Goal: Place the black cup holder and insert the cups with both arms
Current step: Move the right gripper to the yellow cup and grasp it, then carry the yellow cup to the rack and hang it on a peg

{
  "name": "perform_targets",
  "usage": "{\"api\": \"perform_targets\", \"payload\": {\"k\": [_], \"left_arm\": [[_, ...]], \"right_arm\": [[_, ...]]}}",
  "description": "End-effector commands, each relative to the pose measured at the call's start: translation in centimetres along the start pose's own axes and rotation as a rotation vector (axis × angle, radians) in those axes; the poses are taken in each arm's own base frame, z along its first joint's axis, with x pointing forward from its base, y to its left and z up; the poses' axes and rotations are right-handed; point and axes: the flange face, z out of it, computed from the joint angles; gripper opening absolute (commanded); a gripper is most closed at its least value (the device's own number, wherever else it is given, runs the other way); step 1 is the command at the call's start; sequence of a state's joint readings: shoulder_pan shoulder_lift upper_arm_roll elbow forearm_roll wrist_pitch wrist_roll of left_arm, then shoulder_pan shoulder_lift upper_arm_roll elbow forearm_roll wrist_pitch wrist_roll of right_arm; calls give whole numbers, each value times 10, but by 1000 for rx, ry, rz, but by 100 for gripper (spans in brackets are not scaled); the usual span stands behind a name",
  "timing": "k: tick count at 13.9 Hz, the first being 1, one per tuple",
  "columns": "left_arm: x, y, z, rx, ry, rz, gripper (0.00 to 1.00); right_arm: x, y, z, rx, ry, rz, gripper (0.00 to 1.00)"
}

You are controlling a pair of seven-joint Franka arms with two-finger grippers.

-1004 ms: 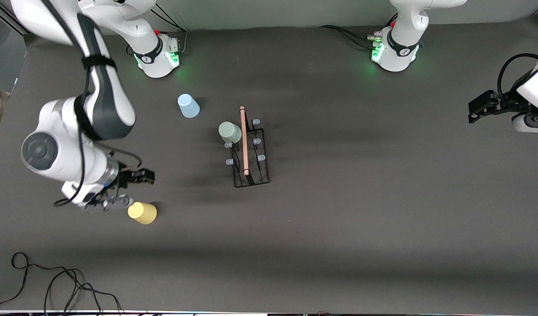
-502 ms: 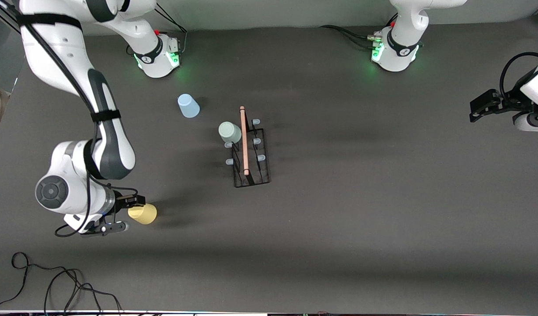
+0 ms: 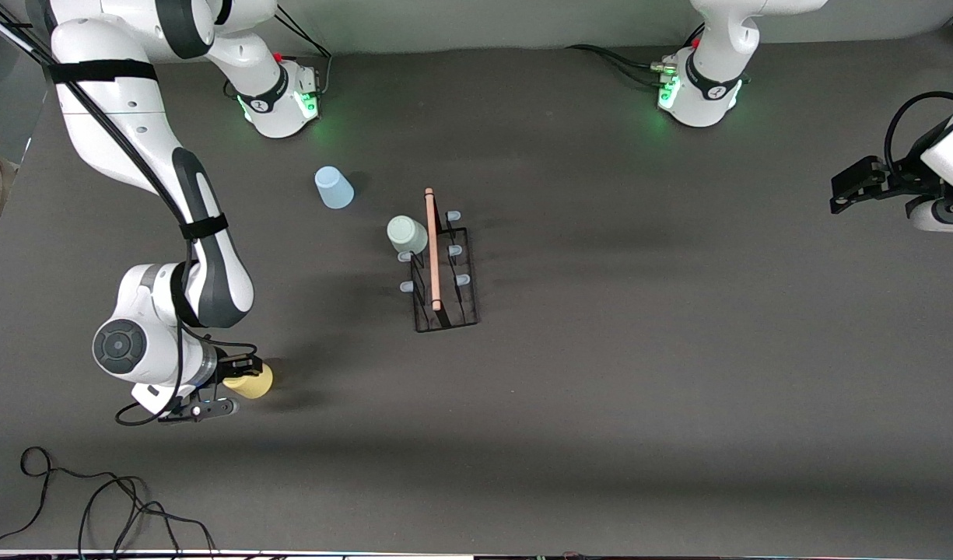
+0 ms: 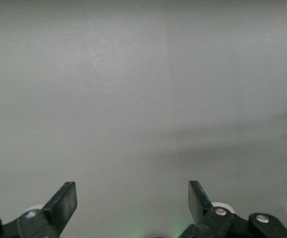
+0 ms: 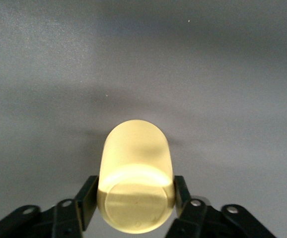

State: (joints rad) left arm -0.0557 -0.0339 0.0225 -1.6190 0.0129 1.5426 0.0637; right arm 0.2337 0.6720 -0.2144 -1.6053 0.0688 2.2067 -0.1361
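The yellow cup [image 3: 250,381], at the front view's lower left, is between the right gripper's [image 3: 231,385] closing fingers. The black cup holder [image 3: 443,272] is seen up and rightward of it at frame centre, rod running up-down. The left gripper [image 3: 853,185] is parked wide open and empty at the right edge.

There were three cups — yellow cup [image 3: 252,382], blue cup [image 3: 334,188], green cup [image 3: 407,234] — one black cup holder [image 3: 443,289], two arms.

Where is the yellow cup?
In the front view, the yellow cup lies between the right end effector's fingers, nearer the camera than the blue cup.
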Motion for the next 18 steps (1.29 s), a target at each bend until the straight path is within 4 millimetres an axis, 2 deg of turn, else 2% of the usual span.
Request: {"api": "perform_targets", "payload": {"k": [1, 2, 3, 6, 7, 9, 11, 12, 13, 16, 18], "left_arm": [[0, 2, -4, 1, -8, 24, 100], [0, 3, -4, 1, -8, 27, 100], [0, 2, -5, 2, -7, 25, 100], [0, 2, -5, 2, -8, 27, 100], [-1, 3, -6, 2, -14, 28, 100], [-3, 4, -10, 2, -20, 30, 100], [-3, 5, -10, 0, -20, 31, 100], [-3, 5, -10, 2, -19, 31, 100], [-3, 5, -10, 2, -20, 31, 100], [-3, 5, -10, 2, -19, 31, 100], [-3, 5, -11, 2, -17, 31, 100]], "right_arm": [[0, -5, -16, 8, 3, -19, 28], [2, -10, -32, 14, -5, -21, 15], [4, -18, -50, 19, -16, -28, 8], [-1, -54, -100, 126, -22, 55, 6], [-3, -75, -115, 164, -19, 87, 6], [-11, -141, -140, 178, -19, 120, 5], [-25, -221, -146, 167, -35, 172, 5], [-31, -250, -155, 165, -28, 198, 4], [-36, -271, -160, 165, -26, 217, 4], [-60, -288, -181, 153, -99, 206, 4], [-69, -287, -193, 152, -124, 199, 4]]}}
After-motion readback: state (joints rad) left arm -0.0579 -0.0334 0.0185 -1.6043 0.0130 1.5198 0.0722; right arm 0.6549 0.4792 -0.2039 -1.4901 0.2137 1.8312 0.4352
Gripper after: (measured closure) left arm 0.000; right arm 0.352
